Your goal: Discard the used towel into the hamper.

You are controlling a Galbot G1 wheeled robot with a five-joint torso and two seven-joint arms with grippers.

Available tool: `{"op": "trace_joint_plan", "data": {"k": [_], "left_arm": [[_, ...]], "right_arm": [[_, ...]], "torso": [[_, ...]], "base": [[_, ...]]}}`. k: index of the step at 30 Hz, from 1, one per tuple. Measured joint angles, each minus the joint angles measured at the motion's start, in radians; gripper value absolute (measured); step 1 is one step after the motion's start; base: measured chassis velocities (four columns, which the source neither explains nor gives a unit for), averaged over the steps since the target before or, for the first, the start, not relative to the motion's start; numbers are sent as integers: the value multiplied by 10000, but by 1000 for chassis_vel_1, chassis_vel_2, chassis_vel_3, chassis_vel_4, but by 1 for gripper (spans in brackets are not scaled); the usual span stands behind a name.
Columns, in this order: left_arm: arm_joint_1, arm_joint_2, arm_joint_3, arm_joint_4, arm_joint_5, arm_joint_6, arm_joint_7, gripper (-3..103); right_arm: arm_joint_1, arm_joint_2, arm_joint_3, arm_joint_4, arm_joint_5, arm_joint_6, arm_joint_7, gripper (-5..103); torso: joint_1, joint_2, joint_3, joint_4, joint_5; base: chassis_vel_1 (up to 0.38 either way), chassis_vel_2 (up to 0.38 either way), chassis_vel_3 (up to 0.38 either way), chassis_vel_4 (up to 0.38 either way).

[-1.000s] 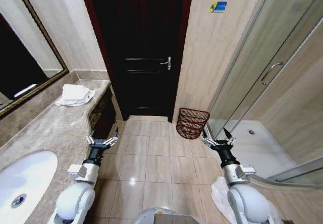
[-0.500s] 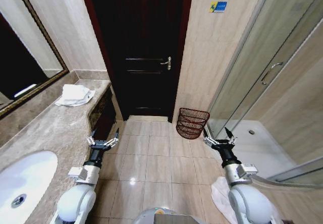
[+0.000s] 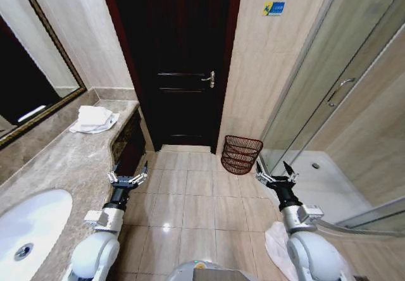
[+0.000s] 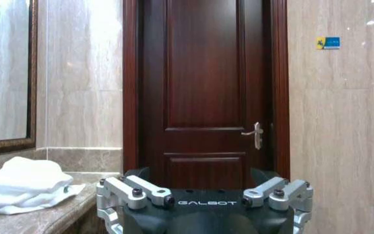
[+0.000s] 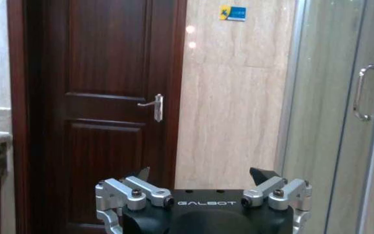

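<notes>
Your reference is the dark door [image 3: 183,66]: the hamper [image 3: 241,154] stands on the tiled floor [image 3: 190,199] just beside the door's right jamb, against the beige wall, and close to the edge of the glass shower screen [image 3: 316,91]. The white towel [image 3: 93,119] lies crumpled on the marble counter [image 3: 57,167], left of the door and near the counter's far end, well apart from the hamper. You have open floor running from the door's threshold back toward you. Your left gripper [image 3: 128,178] hangs beside the counter's front edge, jaws spread and empty; your right gripper [image 3: 276,176] hangs near the shower sill, jaws likewise spread and empty.
</notes>
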Motion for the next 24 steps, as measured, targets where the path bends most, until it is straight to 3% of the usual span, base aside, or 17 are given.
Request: {"op": "trace_joint_plan", "data": {"k": [24], "left_arm": [[0, -56, 32, 22, -53, -75, 20, 100]], "right_arm": [[-4, 26, -28, 22, -38, 50, -65, 100]], "torso": [[2, 0, 0, 0, 0]], "base": [[-69, 72, 70, -76]]}}
